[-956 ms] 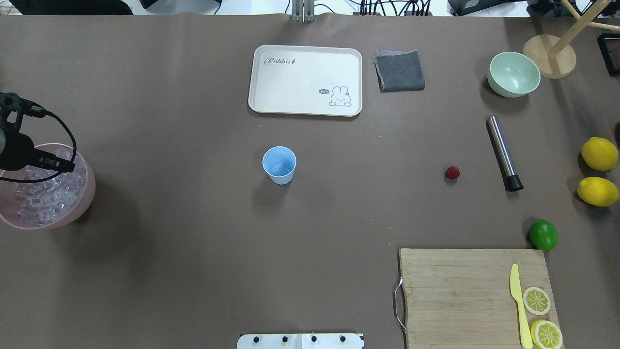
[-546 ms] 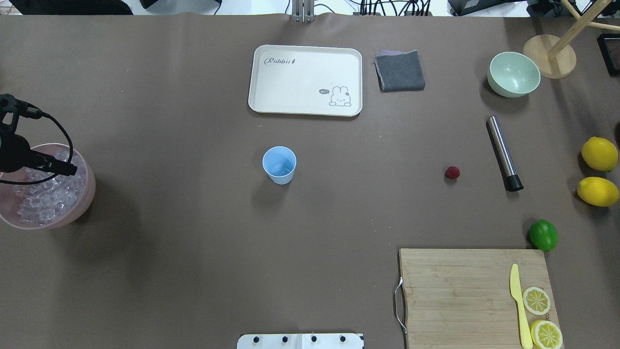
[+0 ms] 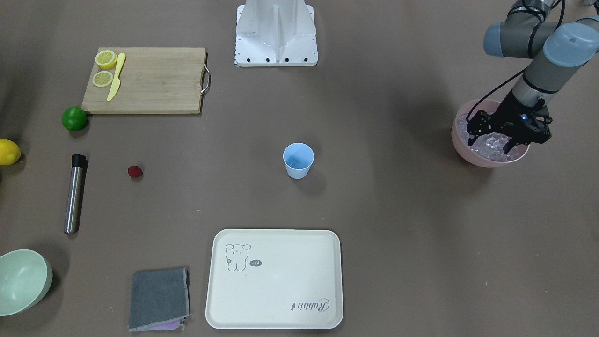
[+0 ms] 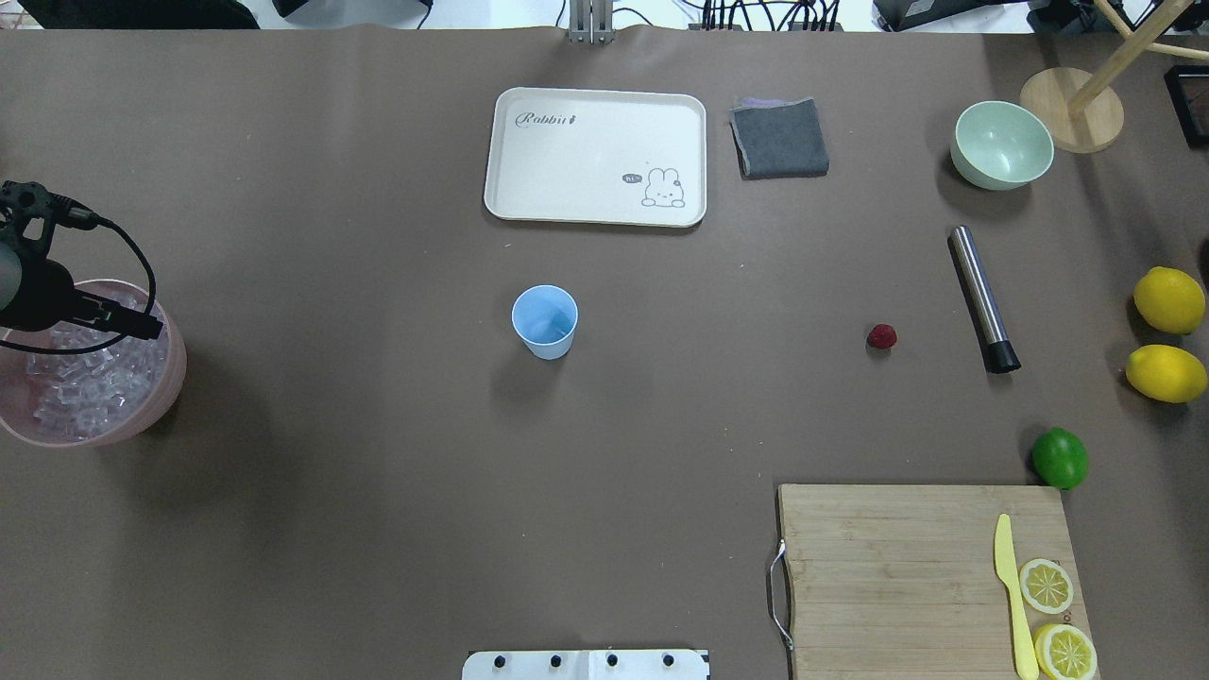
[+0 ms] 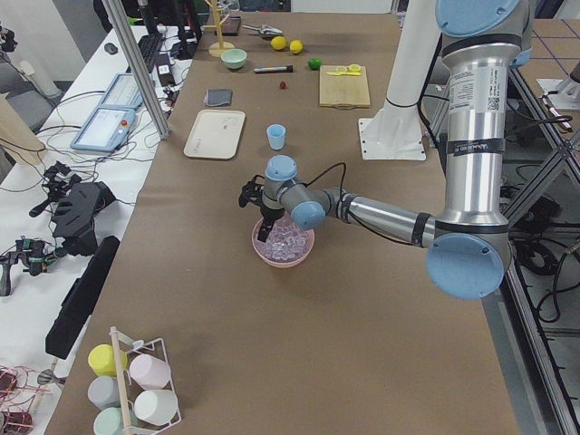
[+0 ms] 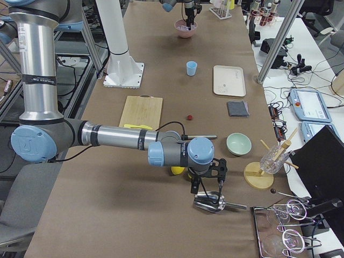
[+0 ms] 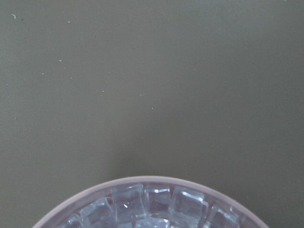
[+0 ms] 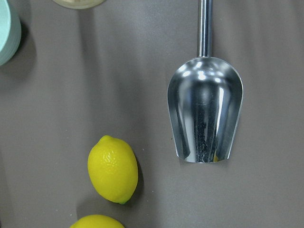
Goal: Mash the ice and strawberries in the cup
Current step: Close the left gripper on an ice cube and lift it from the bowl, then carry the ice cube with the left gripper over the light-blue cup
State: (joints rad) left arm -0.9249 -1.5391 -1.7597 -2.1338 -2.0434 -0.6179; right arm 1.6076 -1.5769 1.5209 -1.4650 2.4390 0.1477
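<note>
The step in hand is fetching ice, the first of the task, by my reading. The light-blue cup (image 4: 545,321) stands upright near the middle of the bench (image 4: 378,529) and looks empty. The strawberry (image 4: 882,336) lies on the bare bench well apart from it, toward the robot's right, near the steel muddler (image 4: 982,297).

The left end effector (image 3: 497,136) hangs low over the pink bowl (image 3: 486,162) at the robot's far left. Its jaws stand apart above the heaped ice cubes (image 3: 490,146), and I cannot tell whether a cube sits between them. Its wrist camera shows only the bowl's rim and a few cubes.

The right end effector (image 6: 207,188) shows only in the side view. It hovers just above a metal scoop (image 8: 206,109) lying beside two lemons (image 8: 113,169), and it is spread.

The next move calls for the left jaws to sink among the cubes and close on one. The cubes are slick and loosely piled, so they may squirt aside. Then comes a lift clear of the rim and a long carry to the cup's narrow mouth.
</note>
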